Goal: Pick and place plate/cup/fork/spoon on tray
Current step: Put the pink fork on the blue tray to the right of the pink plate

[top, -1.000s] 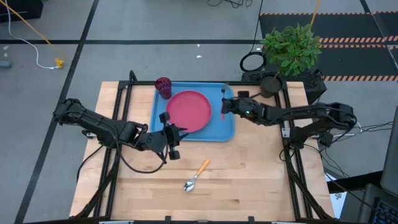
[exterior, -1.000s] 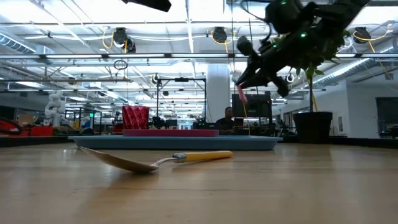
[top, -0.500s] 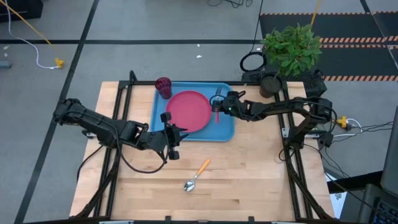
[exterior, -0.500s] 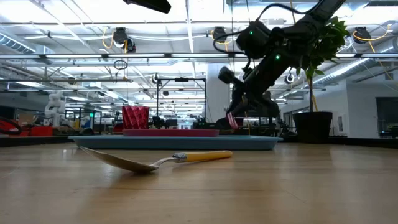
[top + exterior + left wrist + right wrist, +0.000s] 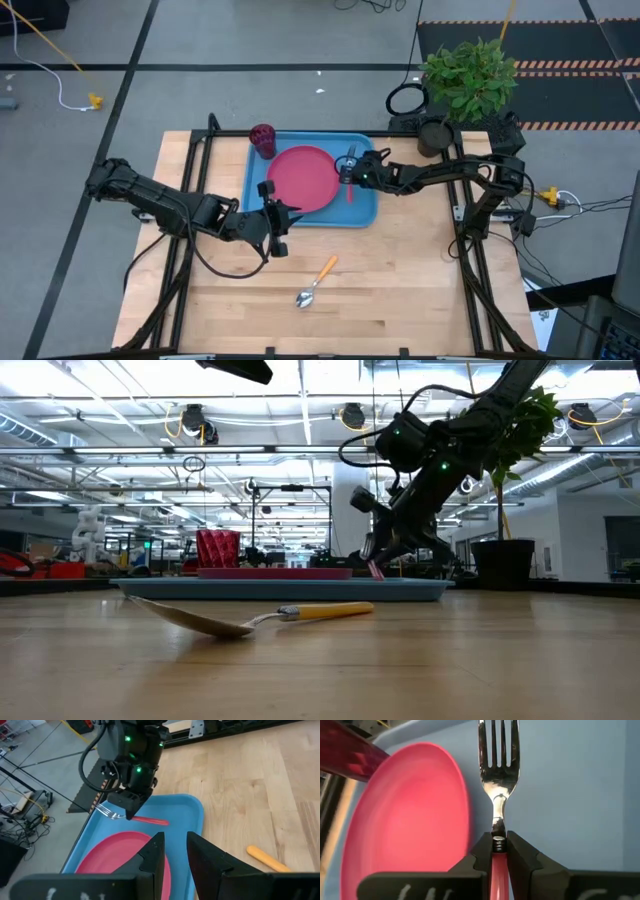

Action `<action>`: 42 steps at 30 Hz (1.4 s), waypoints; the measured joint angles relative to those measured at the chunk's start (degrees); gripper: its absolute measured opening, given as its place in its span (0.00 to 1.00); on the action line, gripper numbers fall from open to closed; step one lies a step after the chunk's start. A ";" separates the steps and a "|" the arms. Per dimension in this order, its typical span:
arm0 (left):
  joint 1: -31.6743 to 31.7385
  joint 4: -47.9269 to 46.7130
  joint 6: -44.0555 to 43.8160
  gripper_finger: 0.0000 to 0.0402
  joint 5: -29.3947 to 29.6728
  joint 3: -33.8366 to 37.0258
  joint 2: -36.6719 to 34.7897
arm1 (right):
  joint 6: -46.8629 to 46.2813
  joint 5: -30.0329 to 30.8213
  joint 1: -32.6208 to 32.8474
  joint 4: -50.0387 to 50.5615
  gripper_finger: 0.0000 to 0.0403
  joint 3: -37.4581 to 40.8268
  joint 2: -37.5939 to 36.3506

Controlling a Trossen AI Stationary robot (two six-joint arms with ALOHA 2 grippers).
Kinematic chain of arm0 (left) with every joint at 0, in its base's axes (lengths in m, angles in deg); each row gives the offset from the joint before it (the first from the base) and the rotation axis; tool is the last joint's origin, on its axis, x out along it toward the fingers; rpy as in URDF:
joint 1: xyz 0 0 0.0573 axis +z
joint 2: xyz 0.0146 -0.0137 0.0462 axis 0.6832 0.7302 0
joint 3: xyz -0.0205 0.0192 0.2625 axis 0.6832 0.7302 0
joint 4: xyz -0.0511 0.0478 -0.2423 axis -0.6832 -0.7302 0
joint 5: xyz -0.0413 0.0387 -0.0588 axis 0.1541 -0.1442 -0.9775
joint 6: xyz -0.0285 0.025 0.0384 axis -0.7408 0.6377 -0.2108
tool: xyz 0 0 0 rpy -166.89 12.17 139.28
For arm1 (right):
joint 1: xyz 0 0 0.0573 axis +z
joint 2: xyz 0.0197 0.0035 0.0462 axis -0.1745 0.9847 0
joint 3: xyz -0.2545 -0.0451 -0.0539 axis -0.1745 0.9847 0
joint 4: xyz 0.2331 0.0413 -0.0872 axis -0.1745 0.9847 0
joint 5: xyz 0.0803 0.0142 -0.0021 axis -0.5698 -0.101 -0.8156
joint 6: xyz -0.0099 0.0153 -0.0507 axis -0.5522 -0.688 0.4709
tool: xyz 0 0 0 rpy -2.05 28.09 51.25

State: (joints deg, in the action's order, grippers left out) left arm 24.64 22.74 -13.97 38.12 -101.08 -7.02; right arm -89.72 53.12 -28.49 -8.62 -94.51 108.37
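Cup (image 5: 262, 138) is standing at the upper-left corner of the tray (image 5: 365, 213) in the high view's centre, with the plate (image 5: 303, 178) lying just right of it and the left gripper (image 5: 279, 221) hanging at the tray's lower-left edge, fingers a little apart on nothing. Right of the plate, the right gripper (image 5: 349, 171) is pinching the fork (image 5: 349, 181) by its red handle, low over the tray. Below the tray, the spoon (image 5: 316, 282) is lying on the table (image 5: 420, 290).

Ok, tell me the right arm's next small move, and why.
Probably open the jaws and let go. The right gripper holds the fork low over the bare strip of the tray beside the plate, handle nearly touching down.
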 joint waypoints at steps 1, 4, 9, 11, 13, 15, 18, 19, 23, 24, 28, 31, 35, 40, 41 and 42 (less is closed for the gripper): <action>0.00 0.00 0.00 0.21 0.01 0.00 0.00 | -0.32 -0.05 0.00 0.76 0.06 0.00 -0.02; 0.00 0.00 -0.21 0.21 0.00 0.00 0.00 | -1.02 -0.33 0.00 2.30 0.06 0.00 0.00; 0.00 0.03 -0.22 0.21 0.01 0.00 0.00 | -1.13 -1.45 0.01 2.03 0.06 0.00 0.00; 0.00 0.05 -0.20 0.21 0.01 0.00 0.00 | -1.30 -1.42 0.02 1.71 0.06 0.00 0.67; 0.00 0.17 -0.20 0.21 0.01 0.00 0.00 | -1.60 -1.69 0.02 1.62 0.06 0.01 1.78; 0.00 0.22 -0.20 0.21 0.01 0.00 0.00 | -2.08 -2.84 0.02 1.14 0.06 0.02 2.81; 0.00 0.26 -0.20 0.21 0.01 0.00 0.00 | -2.90 -2.98 -0.03 0.83 0.06 -0.39 4.64; 0.00 0.29 -0.20 0.21 0.01 0.00 0.00 | -2.88 -3.02 -0.04 1.03 0.06 -0.39 5.05; 0.00 0.23 -0.07 0.21 0.01 0.00 0.00 | -2.59 -3.26 -0.28 0.02 0.06 -0.70 5.88; 0.00 0.25 0.00 0.21 0.01 0.00 0.00 | -2.61 -3.24 -0.35 -0.11 0.06 -0.70 5.88; 0.00 0.22 0.02 0.21 0.01 0.00 0.00 | -1.74 -2.90 -0.65 -1.90 0.06 -0.66 5.88; 0.00 0.21 0.04 0.21 0.01 0.00 0.00 | -1.61 -2.84 -0.79 -1.76 0.07 -0.66 5.88; 0.00 0.19 0.07 0.21 0.01 0.00 0.00 | -1.56 -2.80 -0.79 -1.04 0.10 -0.63 5.88; 0.00 0.19 -0.13 0.21 0.01 0.00 0.00 | -1.54 -2.74 -0.79 -0.90 0.15 -0.63 5.88; 0.00 0.19 -0.25 0.21 0.01 0.00 0.00 | -1.55 -2.72 -0.79 -0.67 0.15 -0.63 5.88; 0.00 0.19 -0.46 0.21 0.01 0.00 0.00 | -1.57 -2.71 -0.79 -0.60 0.16 -0.63 5.88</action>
State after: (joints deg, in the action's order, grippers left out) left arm 24.64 22.93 -14.43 38.13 -101.08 -7.01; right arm -91.28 50.41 -29.27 -9.22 -95.14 114.25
